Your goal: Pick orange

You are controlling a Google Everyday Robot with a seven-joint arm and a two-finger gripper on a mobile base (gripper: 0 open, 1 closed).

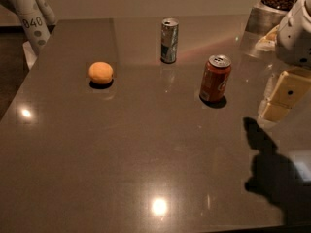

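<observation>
Gripper (284,97), cream-coloured blocky fingers hanging below the white arm housing (297,33), sits at the far right edge of view, raised above the glossy dark grey-brown tabletop (146,149). Whether its fingers are spread or pressed together cannot be told from this angle; nothing is visibly held between them. A dark shadow (272,174) falls on the table below and in front of it, which suggests it hangs clear of the surface rather than resting on it.

Small round matte yellow-orange fruit (101,73), the orange, rests on the table at left of centre, alone, with open surface all around it. Well apart from the gripper, on the opposite side of the table. Its slightly flattened shape likely keeps it from rolling.

Between the two stand an upright orange-red soda can with silver top (215,79), nearer the gripper, and a taller slim silver-and-dark can (169,41), further back. Both are apart from the fruit.

Judgement: reach not yet begun in earnest. The red can lies close to a straight line toward the fruit, so a path passing in front of it or over it seems safer. White tube marked "040" (30,21) leans at top left, off the table's edge.
</observation>
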